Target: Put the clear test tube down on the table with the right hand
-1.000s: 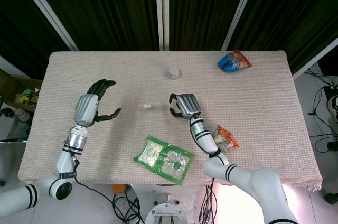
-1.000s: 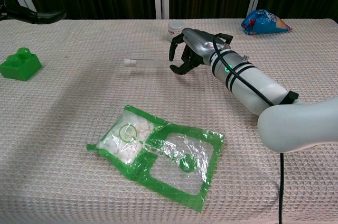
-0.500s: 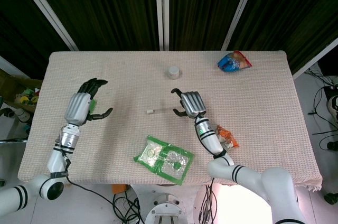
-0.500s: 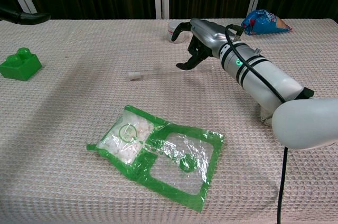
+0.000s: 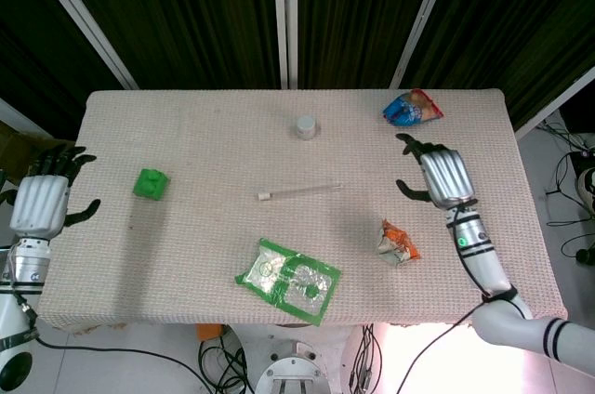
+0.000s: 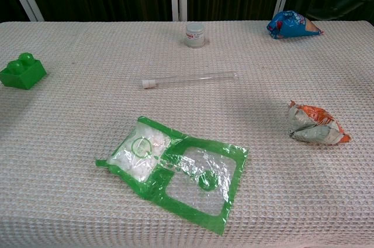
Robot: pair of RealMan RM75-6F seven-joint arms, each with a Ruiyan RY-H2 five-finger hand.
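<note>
The clear test tube (image 5: 299, 191) lies flat on the table, white cap to the left; the chest view shows the same test tube (image 6: 188, 79) with nothing touching it. My right hand (image 5: 439, 176) is off to the right of the tube, well apart from it, fingers spread and empty. My left hand (image 5: 41, 202) hovers at the table's left edge, also open and empty. Only my right hand shows in the chest view, blurred at the top right.
A green block (image 5: 149, 183) sits at the left, a small white jar (image 5: 306, 126) at the back middle, a blue snack bag (image 5: 411, 109) at the back right. An orange packet (image 5: 398, 242) lies below the right hand. A green-edged plastic pouch (image 5: 288, 279) lies near the front.
My right hand let go of the tube and drew away to the right, moving to the chest view's top right corner. My left hand pulled back to the left edge, uncovering the green block.
</note>
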